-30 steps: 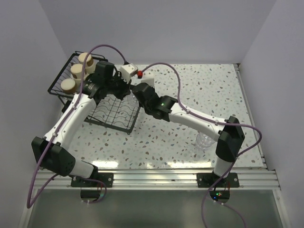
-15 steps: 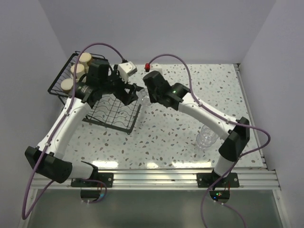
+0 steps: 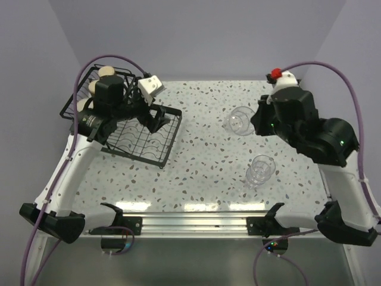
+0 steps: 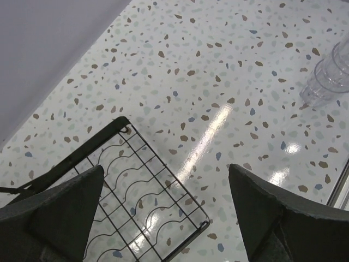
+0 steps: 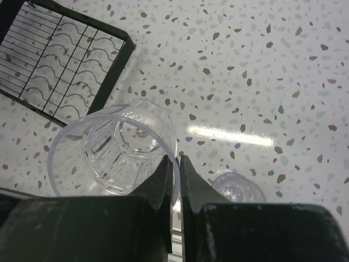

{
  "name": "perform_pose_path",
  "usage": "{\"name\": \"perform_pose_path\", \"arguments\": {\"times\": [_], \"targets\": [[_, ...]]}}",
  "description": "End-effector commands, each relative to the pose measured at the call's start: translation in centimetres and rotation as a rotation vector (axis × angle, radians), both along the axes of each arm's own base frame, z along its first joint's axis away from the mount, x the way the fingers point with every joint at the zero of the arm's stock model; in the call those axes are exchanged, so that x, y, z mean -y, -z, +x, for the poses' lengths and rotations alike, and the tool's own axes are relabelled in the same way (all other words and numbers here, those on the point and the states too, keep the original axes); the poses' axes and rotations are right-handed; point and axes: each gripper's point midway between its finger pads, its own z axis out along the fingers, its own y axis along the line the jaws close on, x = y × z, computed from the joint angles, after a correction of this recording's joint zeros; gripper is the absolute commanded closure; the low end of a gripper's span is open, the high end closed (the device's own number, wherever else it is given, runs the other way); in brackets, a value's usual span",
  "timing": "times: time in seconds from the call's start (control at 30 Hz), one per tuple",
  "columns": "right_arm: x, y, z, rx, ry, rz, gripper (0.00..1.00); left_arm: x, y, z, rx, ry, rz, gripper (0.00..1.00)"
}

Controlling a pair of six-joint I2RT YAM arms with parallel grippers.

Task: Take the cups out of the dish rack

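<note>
The black wire dish rack (image 3: 138, 143) stands at the far left, with three cream cups (image 3: 108, 71) in its raised basket behind my left arm. Above the flat tray's right part hangs my left gripper (image 3: 156, 121), open and holding nothing. Its wrist view has the tray corner (image 4: 152, 202) between the spread fingers (image 4: 60, 218). My right gripper (image 3: 251, 123) is shut on the rim of a clear ribbed cup (image 3: 239, 121), held above the table right of centre. In the right wrist view, that cup (image 5: 117, 150) sits left of the pinching gripper (image 5: 179, 164). Clear cups (image 3: 261, 171) stand stacked on the table.
Grey walls close in the table on the left, back and right. A metal rail (image 3: 190, 221) runs along the near edge between the arm bases. Purple cables (image 3: 321, 65) loop over both arms. The standing clear cups (image 5: 238, 188) lie just below the held cup.
My right arm has swung from beside the rack to the right of the table, carrying the clear cup. My left gripper has opened and risen over the tray.
</note>
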Motion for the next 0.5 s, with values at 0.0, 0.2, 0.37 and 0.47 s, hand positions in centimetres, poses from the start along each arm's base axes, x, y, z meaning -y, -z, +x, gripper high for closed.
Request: {"name": "perform_pose_path", "arguments": {"times": [0.0, 0.2, 0.37, 0.47], "targets": [[5.5, 5.3, -5.6, -0.232, 0.102, -0.122, 1.0, 0.3, 1.0, -0.2, -0.005, 0.028, 0.009, 0.0], [7.9, 5.8, -7.4, -0.204, 0.251, 0.01, 1.0, 0.4, 0.9, -0.6, -0.003, 0.04, 0.005, 0.0], [9.0, 9.2, -8.0, -0.261, 0.32, -0.035, 1.0, 0.5, 1.0, -0.9, -0.006, 0.057, 0.001, 0.0], [10.8, 9.2, -8.1, -0.221, 0.406, -0.03, 1.0, 0.8, 1.4, -0.9, -0.027, 0.066, -0.004, 0.0]]}}
